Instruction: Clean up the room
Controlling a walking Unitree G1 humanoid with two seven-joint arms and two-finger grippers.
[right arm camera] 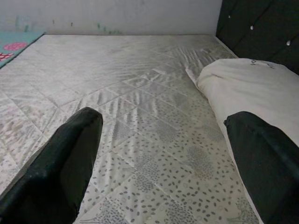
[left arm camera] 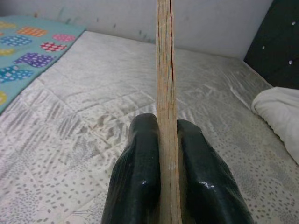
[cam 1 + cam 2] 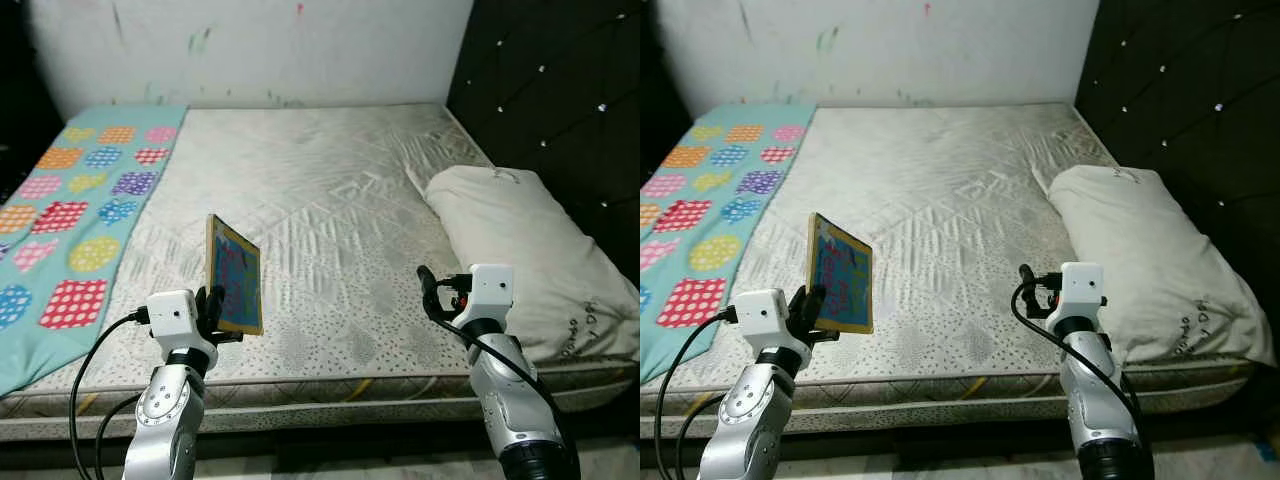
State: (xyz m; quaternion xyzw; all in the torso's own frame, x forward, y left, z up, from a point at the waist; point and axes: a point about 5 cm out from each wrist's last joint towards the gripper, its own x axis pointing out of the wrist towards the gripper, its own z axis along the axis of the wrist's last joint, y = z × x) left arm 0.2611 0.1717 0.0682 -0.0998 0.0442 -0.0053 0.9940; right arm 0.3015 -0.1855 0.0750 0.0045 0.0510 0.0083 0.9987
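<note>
A thin book (image 3: 234,274) is clamped upright between the two black fingers (image 2: 135,177) of the left gripper (image 3: 213,308), held by its lower edge above the front part of the mattress (image 3: 320,200). The book's colourful blue cover is turned toward the robot's right, and its yellowish page edges are seen end-on from the left wrist. The right gripper (image 3: 428,290) is held out over the mattress near its front edge, its fingers (image 1: 60,163) spread wide apart with nothing between them. A white pillow (image 3: 520,255) is lying just beside that gripper, against the dark tufted headboard (image 3: 560,100) on the right. A teal blanket (image 3: 70,220) patterned with dotted shapes is spread along the mattress's left side. A pale, marked wall (image 3: 250,50) is seen behind the bed.
</note>
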